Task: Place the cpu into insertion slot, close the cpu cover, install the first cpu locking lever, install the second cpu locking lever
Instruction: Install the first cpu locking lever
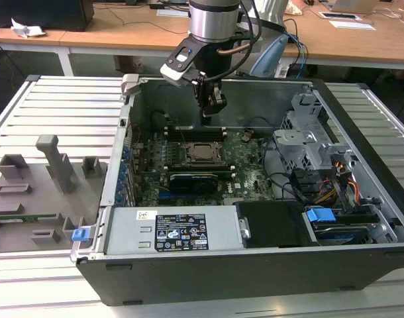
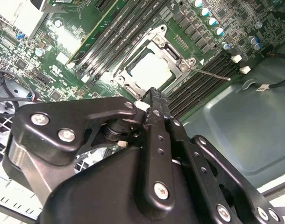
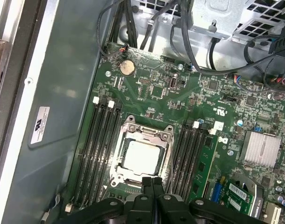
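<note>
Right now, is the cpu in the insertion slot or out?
In. The cpu shows its pale top through the opening of the cpu cover, whose frame lies flat around it in both wrist views.

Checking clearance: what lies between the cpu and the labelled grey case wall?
Long black memory slots beside the cpu, in the first wrist view.

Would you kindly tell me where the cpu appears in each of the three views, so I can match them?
Exterior view: the cpu sits mid-way across the green board, close to the gripper.
First wrist view: the pale square inside the cpu cover, just beyond the gripper.
Second wrist view: the same pale square, framed by the cover, beyond the gripper.
Shared landmark: the memory slots flanking the cover on both sides.
</note>
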